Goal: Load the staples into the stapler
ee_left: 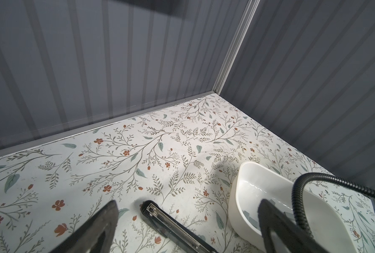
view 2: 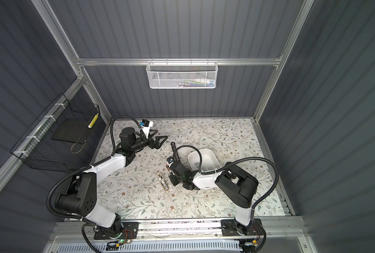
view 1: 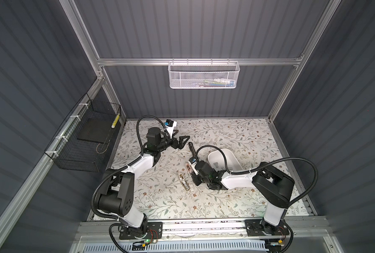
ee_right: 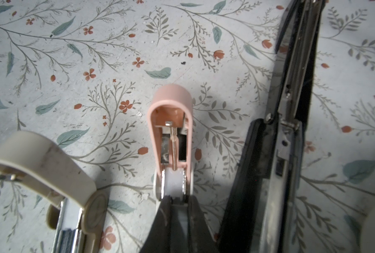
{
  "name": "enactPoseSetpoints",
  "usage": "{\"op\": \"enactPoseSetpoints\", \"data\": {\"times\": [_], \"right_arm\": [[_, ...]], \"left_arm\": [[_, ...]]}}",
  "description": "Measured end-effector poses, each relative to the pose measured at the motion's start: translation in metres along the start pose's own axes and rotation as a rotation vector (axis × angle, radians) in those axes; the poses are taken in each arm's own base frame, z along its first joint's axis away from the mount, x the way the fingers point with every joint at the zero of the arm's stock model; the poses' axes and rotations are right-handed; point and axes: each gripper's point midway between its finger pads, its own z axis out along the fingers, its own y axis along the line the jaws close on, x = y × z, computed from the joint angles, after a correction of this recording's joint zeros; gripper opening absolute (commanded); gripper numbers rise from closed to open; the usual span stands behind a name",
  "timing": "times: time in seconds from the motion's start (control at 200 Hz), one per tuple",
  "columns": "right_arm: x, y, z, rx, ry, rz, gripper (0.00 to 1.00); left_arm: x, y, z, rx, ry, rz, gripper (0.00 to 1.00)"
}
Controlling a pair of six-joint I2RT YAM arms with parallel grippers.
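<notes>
Three staplers lie open on the floral table: a black stapler [view 1: 191, 149] [ee_left: 173, 225], a pink stapler [view 1: 188, 169] [ee_right: 171, 103] and a beige stapler [view 1: 184, 180] [ee_right: 42, 160]. My right gripper [ee_right: 177, 201] [view 1: 192, 173] is shut on a grey strip of staples at the pink stapler's open magazine, and its lid is folded back with the spring rod showing. The other staples [ee_left: 250, 216] [view 1: 216, 164] are grey strips lying in a white bowl [ee_left: 234, 197] [view 1: 226, 151]. My left gripper [ee_left: 187, 203] [view 1: 180, 137] stands wide open and empty above the table, beyond the black stapler's tip.
The black stapler [ee_right: 291, 109] lies close beside my right fingers, with the beige one on their other side. The right arm's cable arches over the bowl [view 2: 204, 151]. A black wire basket [view 1: 83, 142] hangs on the left wall. A white mesh basket [view 1: 204, 74] hangs on the back rail.
</notes>
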Motion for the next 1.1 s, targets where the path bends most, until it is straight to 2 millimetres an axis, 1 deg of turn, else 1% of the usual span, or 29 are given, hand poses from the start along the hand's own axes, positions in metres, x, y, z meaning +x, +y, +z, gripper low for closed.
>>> {"op": "enactPoseSetpoints", "data": {"times": [0.105,0.375,0.67,0.951,1.101], "right_arm": [[-0.002,0.000,-0.003,-0.001,0.000,0.000,0.00],[-0.015,0.003,-0.015,-0.012,-0.036,0.002,0.00],[-0.014,0.004,-0.014,-0.013,-0.033,0.001,0.00],[-0.005,0.004,-0.008,-0.014,-0.009,-0.002,0.00],[-0.004,0.005,-0.006,-0.019,-0.008,0.004,0.00]], "left_arm": [[-0.002,-0.001,-0.001,0.001,-0.004,0.003,0.99],[-0.004,-0.002,-0.002,0.001,-0.009,0.007,0.99],[-0.003,-0.002,-0.002,0.000,-0.007,0.005,0.99],[-0.003,-0.002,-0.002,0.000,-0.006,0.005,1.00],[-0.003,-0.002,-0.002,0.000,-0.007,0.005,0.99]]}}
